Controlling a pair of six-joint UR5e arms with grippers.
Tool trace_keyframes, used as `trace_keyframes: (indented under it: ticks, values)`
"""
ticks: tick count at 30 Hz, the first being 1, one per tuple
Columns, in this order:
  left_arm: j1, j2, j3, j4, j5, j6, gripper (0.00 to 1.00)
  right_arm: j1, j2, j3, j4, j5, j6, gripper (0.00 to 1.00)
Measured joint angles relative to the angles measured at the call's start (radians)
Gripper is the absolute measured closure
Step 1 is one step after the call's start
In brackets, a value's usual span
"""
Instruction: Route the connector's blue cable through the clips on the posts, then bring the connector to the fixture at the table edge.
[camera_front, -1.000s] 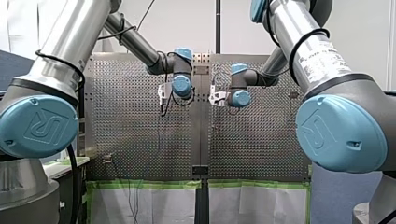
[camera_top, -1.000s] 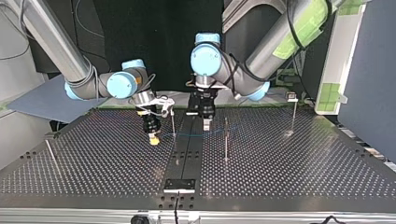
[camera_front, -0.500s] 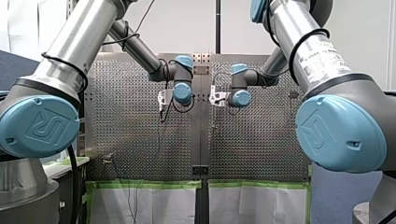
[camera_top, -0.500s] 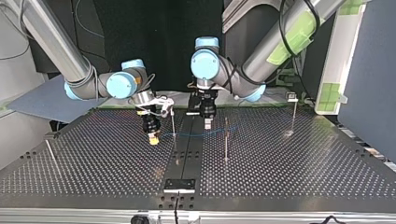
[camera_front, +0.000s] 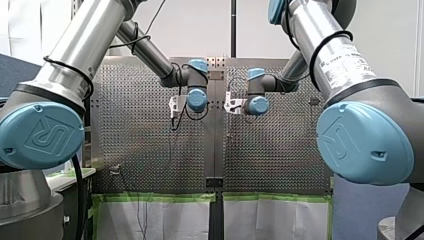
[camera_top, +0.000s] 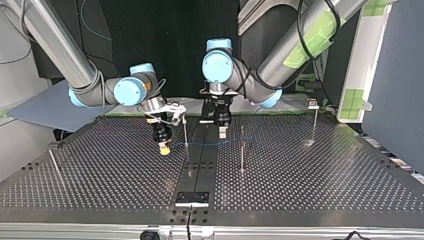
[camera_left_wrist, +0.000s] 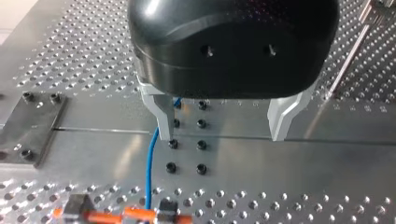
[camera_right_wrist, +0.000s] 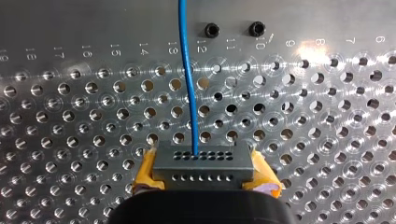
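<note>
Front view, arms: my left arm (camera_front: 150, 52) and my right arm (camera_front: 292, 75) are seen reaching in over the perforated table (camera_front: 130, 150), wrists close together on either side of the centre strip. Fingers can't be made out from here, tbh.

Top view, right gripper (camera_top: 163, 146): hung low over the table, just to the view's left of the dark centre strip, with yellow showing at the tip.

Top view, left gripper (camera_top: 221, 134): pointed straight down at the centre strip's right edge, near the right gripper.

Top view, blue cable (camera_top: 210, 144): a thin line strung from the right gripper, past the thin post (camera_top: 186, 135), under the left gripper and on toward the second post (camera_top: 242, 150). Whether it's seated in any clip can't be told.

Top view, fixture plate (camera_top: 192, 198): bolted at the table's near edge on the centre strip, well apart from both grippers.

Left wrist view, metal fingers (camera_left_wrist: 161, 116): spread wide, nothing clamped. The cable is run right past one fingertip; the other finger is well clear of it.

Right wrist view, connector (camera_right_wrist: 204, 163): a grey block with rows of small holes, pinched between the yellow pads (camera_right_wrist: 147, 170). The cable comes out of its upper row and is laid straight ahead over the holes, toward two black screws (camera_right_wrist: 212, 30).
</note>
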Motion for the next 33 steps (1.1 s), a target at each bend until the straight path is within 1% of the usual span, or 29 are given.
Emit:
trace_keyframes:
  ticks: [6, 12, 18, 22, 26, 30, 33]
  values:
    - [0.000, 0.000, 0.001, 0.035, -0.023, -0.001, 0.00, -0.002, -0.001, 0.000, 0.001, 0.000, 0.000, 0.99]
    - [0.000, 0.000, 0.011, 0.050, -0.022, 0.003, 0.00, -0.004, -0.001, 0.000, 0.013, 0.000, -0.002, 0.99]
    - [0.002, -0.001, 0.026, 0.051, -0.017, 0.010, 0.00, -0.004, 0.000, 0.001, 0.041, 0.000, -0.018, 0.99]
    - [0.007, -0.001, 0.031, 0.051, -0.008, 0.011, 0.00, -0.004, -0.001, 0.000, 0.068, 0.004, -0.030, 0.99]
    - [0.013, -0.010, 0.037, 0.047, 0.001, 0.010, 0.00, -0.004, -0.001, 0.000, 0.079, 0.007, -0.034, 0.99]
    - [0.016, -0.035, 0.060, 0.024, 0.000, 0.010, 0.00, -0.004, -0.003, 0.000, 0.082, 0.008, -0.035, 0.99]
    - [0.017, -0.043, 0.073, 0.025, -0.004, 0.008, 0.00, -0.004, -0.003, 0.000, 0.083, 0.007, -0.036, 0.99]
